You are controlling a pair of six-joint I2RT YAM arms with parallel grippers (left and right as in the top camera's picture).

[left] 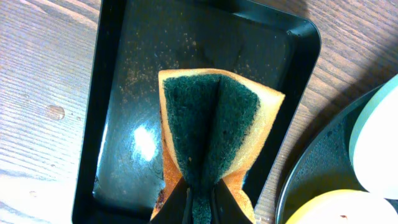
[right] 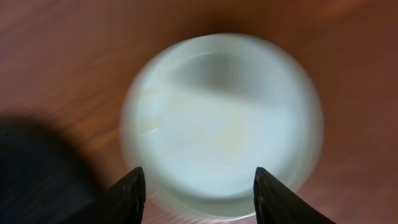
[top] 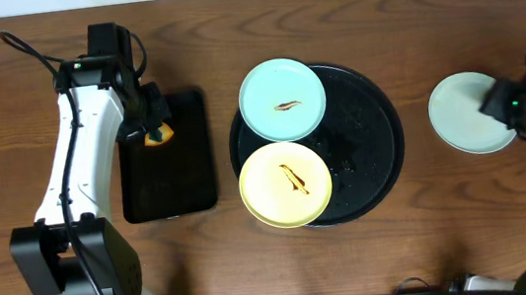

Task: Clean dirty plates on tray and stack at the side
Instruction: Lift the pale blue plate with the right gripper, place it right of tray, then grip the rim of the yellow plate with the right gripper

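Right fingers (right: 127, 196) apart over plate (right: 224, 118), seemingly clean | left fingers (left: 177, 206) pinch sponge (left: 211, 118)

From overhead the light is even and fairly bright, coming from above. The brown wooden table (top: 408, 22) shows its grain clearly, and the shadows beside the white left arm (top: 76, 159) are short and soft. The large round black tray (top: 372, 145) catches small scattered glints.

The left wrist view is sharp: a white patch of glare lies on the glossy small rectangular black tray (left: 144, 142), and the green-and-yellow sponge (left: 211, 124) shows its rough fibres.

The right wrist view is badly smeared — the pale mint round plate (right: 221, 121) is washed out with fuzzy edges, the wood is a reddish blur, and the blurred round black tray sits at lower left. Only the right gripper (right: 198, 190) has firm outlines.
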